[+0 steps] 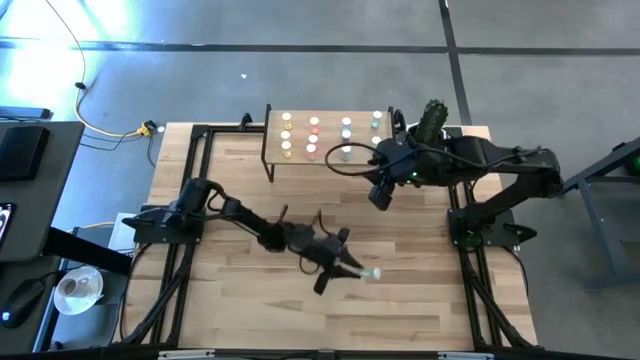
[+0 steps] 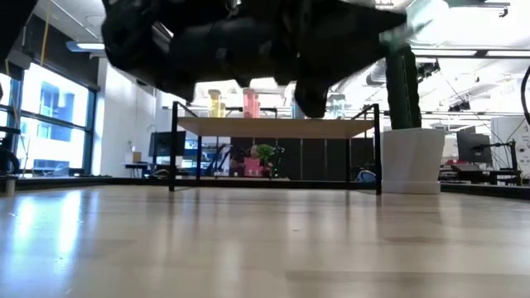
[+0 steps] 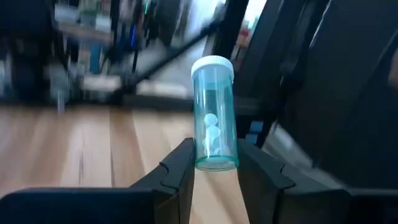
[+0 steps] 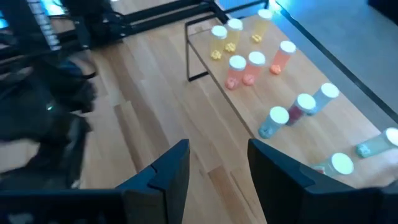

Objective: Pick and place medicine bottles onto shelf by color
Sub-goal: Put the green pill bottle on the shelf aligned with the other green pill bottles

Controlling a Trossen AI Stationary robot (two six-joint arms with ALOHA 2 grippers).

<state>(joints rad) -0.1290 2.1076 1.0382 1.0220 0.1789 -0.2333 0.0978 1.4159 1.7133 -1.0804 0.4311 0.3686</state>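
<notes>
**Low grip on the bottle, full shelf ahead**

The left end effector (image 3: 214, 174) is clamped narrow on a pale blue bottle (image 3: 214, 115), over the front middle of the bench (image 1: 420, 300). Its fingers (image 3: 180, 168) pinch only the base, so the capped end sticks out well past them. A quick swing could likely tilt it in the grip or let it slip out.

Farther back, the right end effector (image 4: 217, 165) hangs with fingers parted around nothing, just in front of the shelf (image 1: 272, 125). It sits near the blue row, so the two arms might clash there.

On the shelf, bottles (image 4: 273, 121) stand close together by colour; a careless set-down could topple neighbours.
</notes>
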